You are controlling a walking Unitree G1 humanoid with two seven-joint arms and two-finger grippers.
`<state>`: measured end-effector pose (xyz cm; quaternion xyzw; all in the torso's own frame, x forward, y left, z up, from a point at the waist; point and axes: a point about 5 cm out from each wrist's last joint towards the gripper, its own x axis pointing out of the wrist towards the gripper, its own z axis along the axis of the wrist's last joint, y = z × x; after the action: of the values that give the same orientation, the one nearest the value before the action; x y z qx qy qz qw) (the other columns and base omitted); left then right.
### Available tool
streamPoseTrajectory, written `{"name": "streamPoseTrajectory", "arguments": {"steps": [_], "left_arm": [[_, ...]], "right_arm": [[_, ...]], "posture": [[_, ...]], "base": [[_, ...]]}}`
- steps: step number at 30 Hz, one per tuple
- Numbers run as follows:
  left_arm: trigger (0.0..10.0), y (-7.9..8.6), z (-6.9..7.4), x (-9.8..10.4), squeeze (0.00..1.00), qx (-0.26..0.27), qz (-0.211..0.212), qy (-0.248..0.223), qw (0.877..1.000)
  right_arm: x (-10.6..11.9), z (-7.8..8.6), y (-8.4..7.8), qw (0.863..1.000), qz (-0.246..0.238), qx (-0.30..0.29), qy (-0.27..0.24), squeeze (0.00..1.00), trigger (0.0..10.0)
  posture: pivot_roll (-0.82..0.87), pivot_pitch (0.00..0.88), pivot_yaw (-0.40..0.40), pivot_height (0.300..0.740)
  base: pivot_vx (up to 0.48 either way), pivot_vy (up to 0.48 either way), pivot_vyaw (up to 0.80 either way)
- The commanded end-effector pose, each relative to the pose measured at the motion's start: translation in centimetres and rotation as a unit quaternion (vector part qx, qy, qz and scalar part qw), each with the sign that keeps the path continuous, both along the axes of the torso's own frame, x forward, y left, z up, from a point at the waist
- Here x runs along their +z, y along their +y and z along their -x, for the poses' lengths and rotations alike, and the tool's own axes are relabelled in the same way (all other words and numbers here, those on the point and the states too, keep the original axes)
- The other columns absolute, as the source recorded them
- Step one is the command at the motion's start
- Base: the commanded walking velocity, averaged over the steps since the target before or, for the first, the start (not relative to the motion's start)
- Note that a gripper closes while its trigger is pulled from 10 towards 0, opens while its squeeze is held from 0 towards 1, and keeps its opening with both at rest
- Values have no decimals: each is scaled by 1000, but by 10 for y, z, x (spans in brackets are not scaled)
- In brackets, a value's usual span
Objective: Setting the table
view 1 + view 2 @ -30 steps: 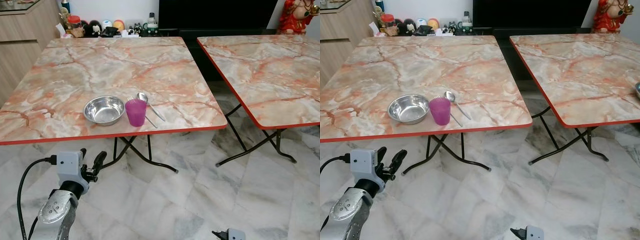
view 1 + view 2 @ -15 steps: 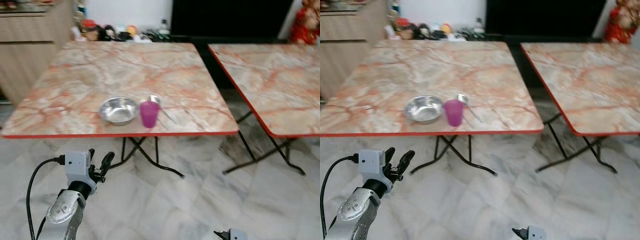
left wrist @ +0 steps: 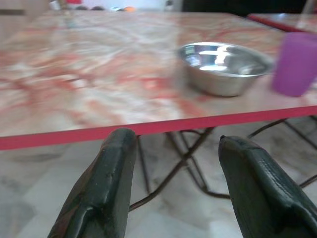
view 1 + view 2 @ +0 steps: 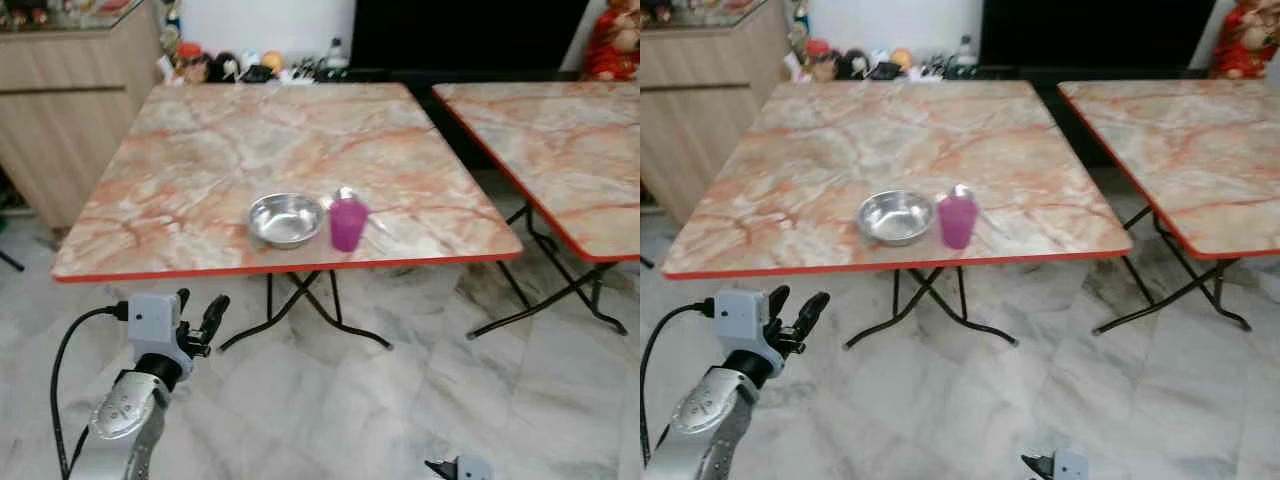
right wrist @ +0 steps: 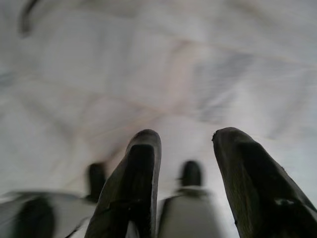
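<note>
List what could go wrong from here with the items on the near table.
1. The purple cup and steel bowl sit close to the table's red front edge; a reach by the left gripper could nudge them off.
2. The spoon lies partly hidden behind the cup, so grasping it may tip the cup.

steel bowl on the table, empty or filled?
Empty. The steel bowl sits upright, its bare shiny inside visible in the left wrist view, beside the purple cup.

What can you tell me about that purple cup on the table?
The purple cup is a small, translucent-looking plastic tumbler, standing upright and open at the top near the front edge of the marbled table. A steel bowl sits close beside it on one side; a spoon lies just behind. Its contents cannot be made out.
</note>
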<state>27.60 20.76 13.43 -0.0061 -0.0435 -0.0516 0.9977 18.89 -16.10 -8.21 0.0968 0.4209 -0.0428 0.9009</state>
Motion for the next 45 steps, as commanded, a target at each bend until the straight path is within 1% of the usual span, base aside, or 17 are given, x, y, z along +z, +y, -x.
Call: {"name": "streamPoseTrajectory", "arguments": {"steps": [1, 6, 9, 18, 34, 39, 42, 45], "left_arm": [[10000, -7, 0, 6, 0, -15, 5, -7, 1000], [10000, -8, 0, 7, 0, -16, 4, -6, 1000], [10000, -7, 0, 8, 0, -13, 5, -8, 1000], [10000, -6, 2, 9, 0, -8, 8, -7, 1000], [10000, -3, 0, 16, 0, -2, 5, -19, 1000], [10000, -6, -1, 22, 0, -3, 22, -31, 999], [10000, -7, -2, 24, 0, -7, 17, -33, 999], [10000, -4, -5, 29, 0, 5, 43, -36, 998]], "right_arm": [[-2, 6, -8, 1000, 9, -6, 9, 0, 10000], [-3, 7, -9, 1000, 9, -7, 11, 0, 10000], [-3, 7, -9, 1000, 9, -7, 12, 0, 10000], [-3, 8, -8, 1000, 7, -4, 13, 0, 10000], [-3, 6, -4, 1000, 1, 2, 9, 0, 10000], [-2, 5, -3, 1000, 0, 6, 7, 0, 10000], [-2, 5, -3, 1000, 1, 7, 8, 0, 10000], [-2, 5, -3, 1000, 1, 6, 7, 0, 10000]], "posture": [[168, 119, -2, 740], [167, 124, -1, 740], [167, 126, -1, 740], [172, 133, -2, 740], [169, 135, -6, 740], [169, 134, -7, 740], [168, 135, -8, 740], [167, 135, -7, 740]], "base": [[0, 0, 0], [0, 0, 0], [259, 0, 0], [325, 0, 0], [337, 0, 0], [182, 0, 0], [0, 0, 0], [0, 0, 0]]}}
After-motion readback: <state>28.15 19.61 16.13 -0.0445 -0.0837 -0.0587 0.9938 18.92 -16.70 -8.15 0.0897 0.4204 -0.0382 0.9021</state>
